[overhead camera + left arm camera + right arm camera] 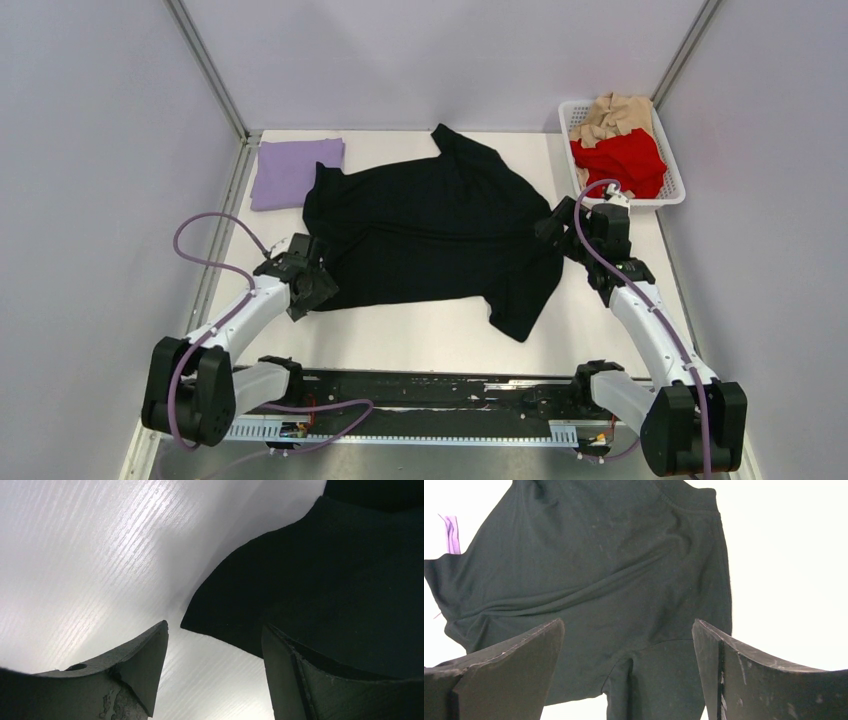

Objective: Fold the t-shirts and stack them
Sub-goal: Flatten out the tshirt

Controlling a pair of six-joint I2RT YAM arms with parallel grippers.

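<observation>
Black cloth: one large t-shirt (430,235) lies spread and rumpled mid-table (420,335), with one sleeve trailing toward the near edge. T-shirts counted: four. They are the black one, one folded lavender tee (295,172) at far left just beside it (contact unclear), and one red tee (620,160) and one tan tee (612,115) heaped in the single white basket (675,170) at far right. Grippers: two. The left gripper (318,290) sits at the black shirt's near-left corner, jaws apart, gripping nothing. The right gripper (553,222) sits at the shirt's right edge, jaws spread wide and empty. The left wrist view shows only a corner of the black cloth. The right wrist view cuts the lavender tee to a sliver.
</observation>
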